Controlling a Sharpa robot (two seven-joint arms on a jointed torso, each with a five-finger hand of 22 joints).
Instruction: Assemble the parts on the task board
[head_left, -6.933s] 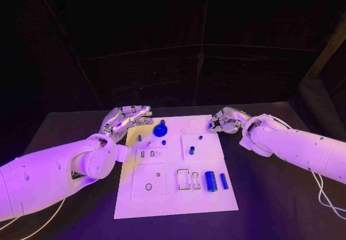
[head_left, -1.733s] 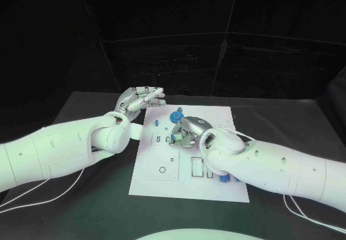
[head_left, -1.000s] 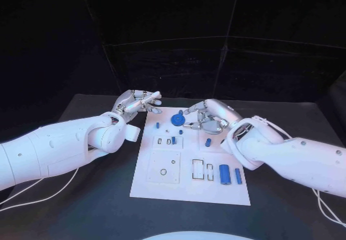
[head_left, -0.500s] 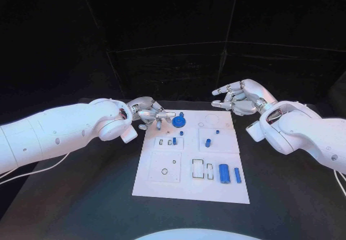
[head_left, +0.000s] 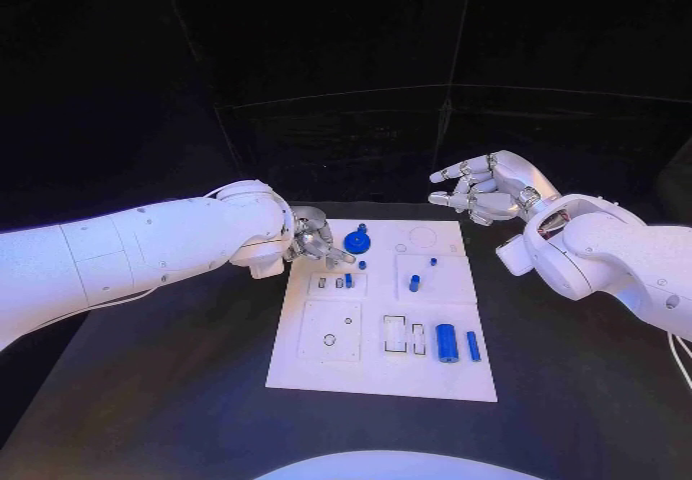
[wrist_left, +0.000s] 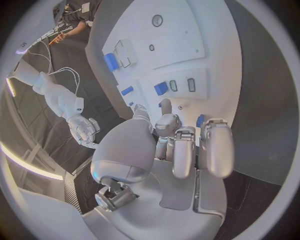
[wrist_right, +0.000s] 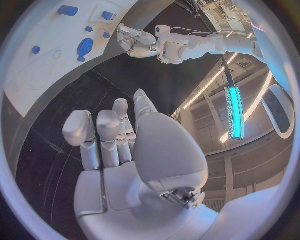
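Since half a second ago, our left hand (head_left: 312, 246) has slid in over the left edge of the task board (head_left: 382, 375), while our right hand (head_left: 488, 187) hangs off the board at the upper right.

We judge the job partly done: a blue disc (head_left: 356, 241) and small blue pegs (head_left: 414, 283) stand in the board's upper half, but two blue cylinders (head_left: 446, 343) lie loose at lower right beside unfilled slots. Our left hand's fingers are curled just left of the disc, apparently holding nothing, though we cannot tell for sure. Our right hand is only partly open and holds nothing, well apart from every part on the counter (head_left: 173, 400).
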